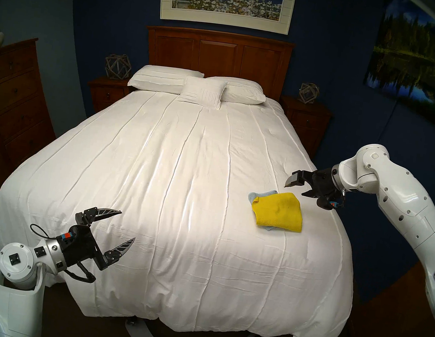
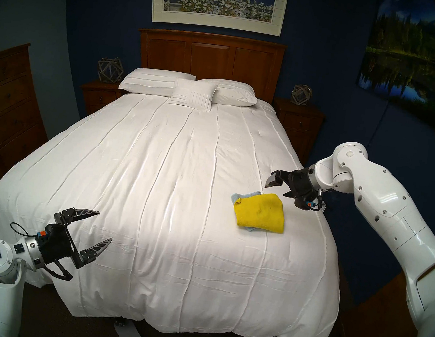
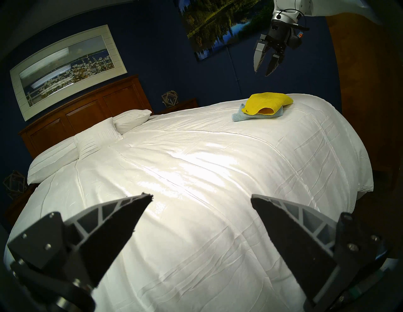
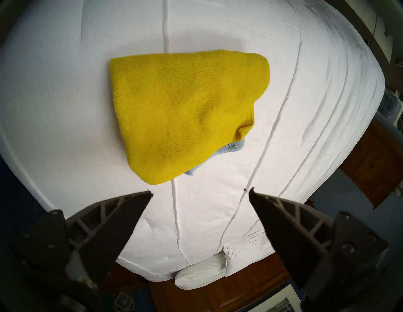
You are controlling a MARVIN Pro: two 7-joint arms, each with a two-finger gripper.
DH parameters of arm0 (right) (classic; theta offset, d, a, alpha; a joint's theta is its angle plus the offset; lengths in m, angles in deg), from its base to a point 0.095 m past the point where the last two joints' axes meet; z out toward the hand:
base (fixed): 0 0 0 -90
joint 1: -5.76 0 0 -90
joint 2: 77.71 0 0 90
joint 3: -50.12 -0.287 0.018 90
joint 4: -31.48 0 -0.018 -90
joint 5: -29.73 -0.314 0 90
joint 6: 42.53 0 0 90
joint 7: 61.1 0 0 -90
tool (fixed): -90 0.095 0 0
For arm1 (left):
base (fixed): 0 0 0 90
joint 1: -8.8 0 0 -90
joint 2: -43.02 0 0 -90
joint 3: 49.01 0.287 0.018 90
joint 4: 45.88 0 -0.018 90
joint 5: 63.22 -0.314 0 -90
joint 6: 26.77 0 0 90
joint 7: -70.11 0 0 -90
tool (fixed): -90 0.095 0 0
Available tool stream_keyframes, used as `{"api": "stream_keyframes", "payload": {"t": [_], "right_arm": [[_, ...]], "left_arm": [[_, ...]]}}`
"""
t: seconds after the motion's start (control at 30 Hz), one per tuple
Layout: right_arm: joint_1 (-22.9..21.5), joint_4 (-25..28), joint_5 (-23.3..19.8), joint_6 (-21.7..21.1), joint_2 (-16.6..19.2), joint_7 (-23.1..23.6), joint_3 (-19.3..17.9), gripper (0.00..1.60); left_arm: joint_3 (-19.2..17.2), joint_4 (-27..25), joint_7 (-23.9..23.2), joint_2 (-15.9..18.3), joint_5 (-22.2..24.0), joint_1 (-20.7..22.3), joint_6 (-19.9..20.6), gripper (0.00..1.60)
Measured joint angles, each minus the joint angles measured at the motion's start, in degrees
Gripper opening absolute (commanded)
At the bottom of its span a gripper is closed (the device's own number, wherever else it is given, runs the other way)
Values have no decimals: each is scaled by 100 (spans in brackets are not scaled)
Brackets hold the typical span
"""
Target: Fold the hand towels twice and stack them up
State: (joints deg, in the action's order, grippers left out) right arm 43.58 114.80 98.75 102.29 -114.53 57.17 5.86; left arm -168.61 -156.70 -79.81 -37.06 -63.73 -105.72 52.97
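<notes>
In the head stereo left view we see the yellow towel (image 1: pixel 278 209) folded and lying right of centre on the white bedspread (image 1: pixel 155 169), sitting on top of the grey-blue towel (image 1: pixel 255 196), which only peeks out at the yellow one's upper left corner and a sliver along its lower edge. The right gripper (image 1: pixel 297 188) hangs just above and to the right of the stack, its fingers spread wide and holding nothing, clear of the cloth. Down in the lower left, the left gripper (image 1: pixel 127 226) floats over the bed's near corner, also spread wide and empty, well apart from the towels. The white pillows (image 1: pixel 194 88) line up against the wooden headboard (image 1: pixel 217 53) at the top. The head stereo right view gives us pretty much the same thing, with the stack shifted a bit toward the centre. From the left wrist we look across the bedspread between our own two fingers (image 3: pixel 122 228), set far apart at the bottom corners; the towels sit in the upper right and the right gripper hangs in the air above them, parted. From the right wrist, the yellow towel fills the middle of the frame with a bit of grey-blue poking out at its lower right edge, and the fingers at the bottom corners stand wide with only bedspread between them.
</notes>
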Motion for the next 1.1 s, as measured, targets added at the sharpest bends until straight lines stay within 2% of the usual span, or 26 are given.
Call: {"api": "stream_keyframes", "payload": {"t": [0.27, 0.5, 0.87, 1.1], "right_arm": [[221, -273, -170, -271, -454, 187, 248, 160], [389, -331, -439, -346, -613, 405, 361, 160], [523, 153, -609, -589, -393, 558, 161, 160], [593, 646, -1175, -762, -107, 401, -272, 160]], "left_arm": [[0, 0, 0, 0, 0, 0, 0, 160], [0, -2, 0, 0, 2, 0, 0, 160], [0, -2, 0, -1, 2, 0, 1, 160], [0, 0, 0, 0, 0, 0, 1, 160]]}}
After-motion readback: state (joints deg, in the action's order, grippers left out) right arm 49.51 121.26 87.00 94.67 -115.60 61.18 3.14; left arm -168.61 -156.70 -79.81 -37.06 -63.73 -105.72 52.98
